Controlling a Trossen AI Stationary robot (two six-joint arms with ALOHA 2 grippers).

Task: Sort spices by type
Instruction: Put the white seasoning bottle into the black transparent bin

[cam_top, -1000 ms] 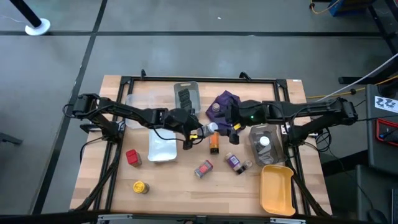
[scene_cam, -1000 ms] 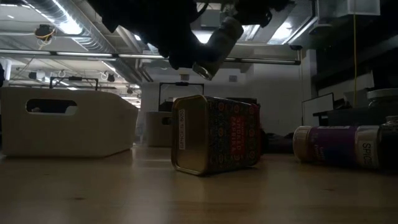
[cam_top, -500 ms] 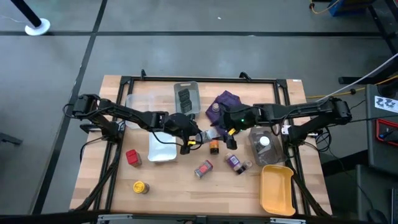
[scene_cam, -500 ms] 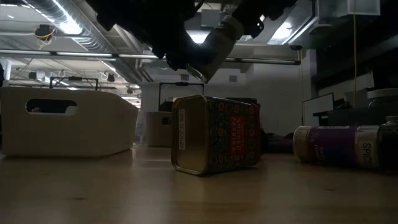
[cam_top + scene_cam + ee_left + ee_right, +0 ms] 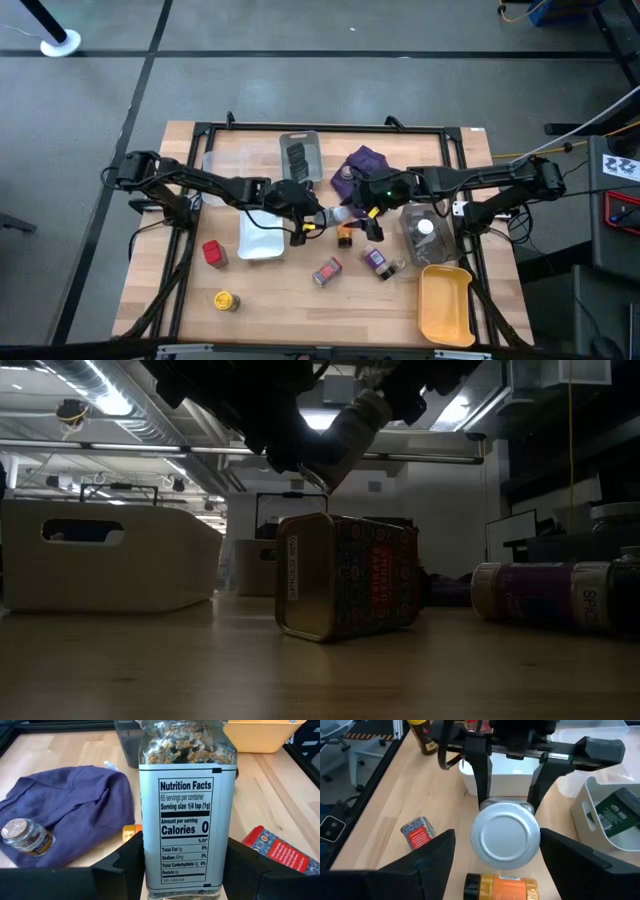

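A clear square spice jar [image 5: 182, 795] with a white nutrition label and a silver cap [image 5: 505, 836] is shut in my left gripper [image 5: 318, 215] above the table's middle. In the low view the jar [image 5: 345, 435] hangs tilted over a patterned tin [image 5: 345, 575] that lies on its side. My right gripper [image 5: 498, 840] is open at the jar's cap end. Its fingers stand on either side of the cap with a gap on both sides. An orange jar [image 5: 502, 887] lies on the table just below. My left gripper pinches the jar's base end [image 5: 182, 880] between its two fingers [image 5: 125, 865], one on each side face. It slants down from the table's left, with the jar standing up across the fingers. The jar is lifted clear, tilted with its cap end higher.
On the table are a white tray [image 5: 262, 238], a grey tray [image 5: 300, 155] with dark jars, a clear tray [image 5: 425, 228] with a white-capped jar, and a yellow tray [image 5: 445, 303]. A small jar [image 5: 22, 836] lies on the purple cloth [image 5: 365, 163]. Also here: red tin [image 5: 213, 253], yellow tin [image 5: 226, 300], purple-labelled jar [image 5: 378, 262].
My right gripper has moved down and closed in on the jar's cap end, staying open. My left gripper has stayed almost still with the jar and kept its hold.
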